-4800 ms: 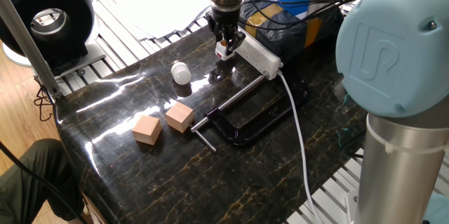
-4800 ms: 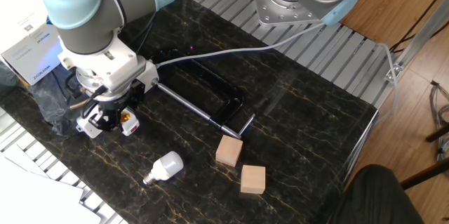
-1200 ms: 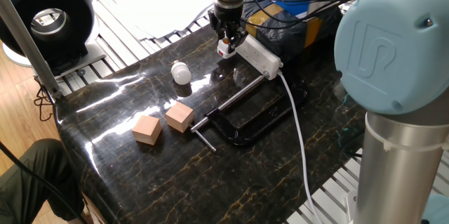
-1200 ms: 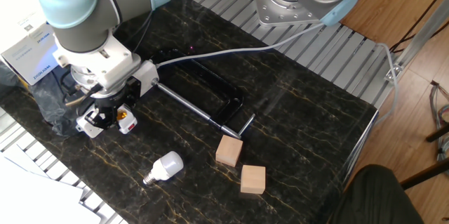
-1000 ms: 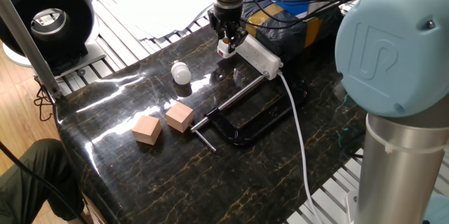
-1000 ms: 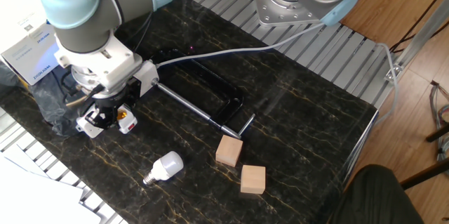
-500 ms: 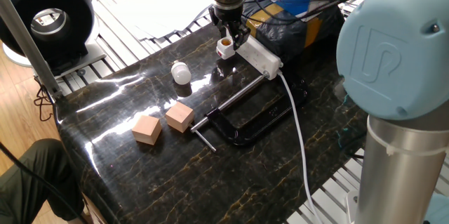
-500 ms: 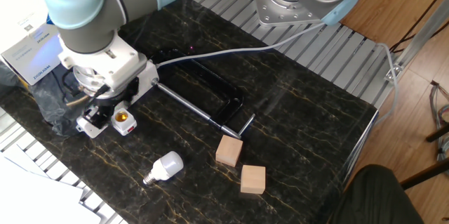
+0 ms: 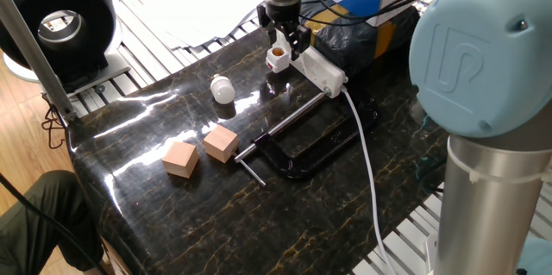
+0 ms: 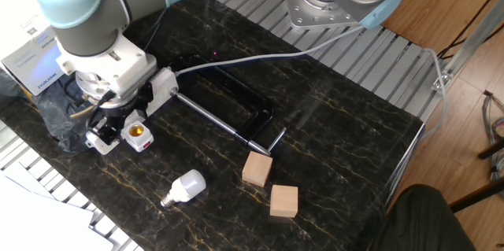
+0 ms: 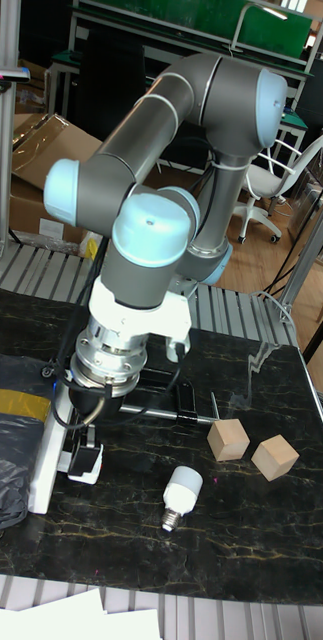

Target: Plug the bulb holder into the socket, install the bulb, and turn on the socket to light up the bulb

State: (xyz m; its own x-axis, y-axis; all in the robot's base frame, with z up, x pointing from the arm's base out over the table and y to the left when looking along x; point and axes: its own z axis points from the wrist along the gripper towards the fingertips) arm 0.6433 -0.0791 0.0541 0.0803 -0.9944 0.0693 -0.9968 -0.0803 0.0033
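Hovering spread, our pincer [image 9: 286,38] apparently frees the holder [image 10: 135,134] plugged below it; the bulb [image 10: 183,187] waits nearby.

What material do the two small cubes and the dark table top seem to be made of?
The two tan cubes look like unfinished wood: matte, pale brown faces, with one face lighter than the others. The black table top looks like polished marble or a marble-look laminate: gold-brown veins run across it and it reflects the light glossily. The pictures cannot settle which.
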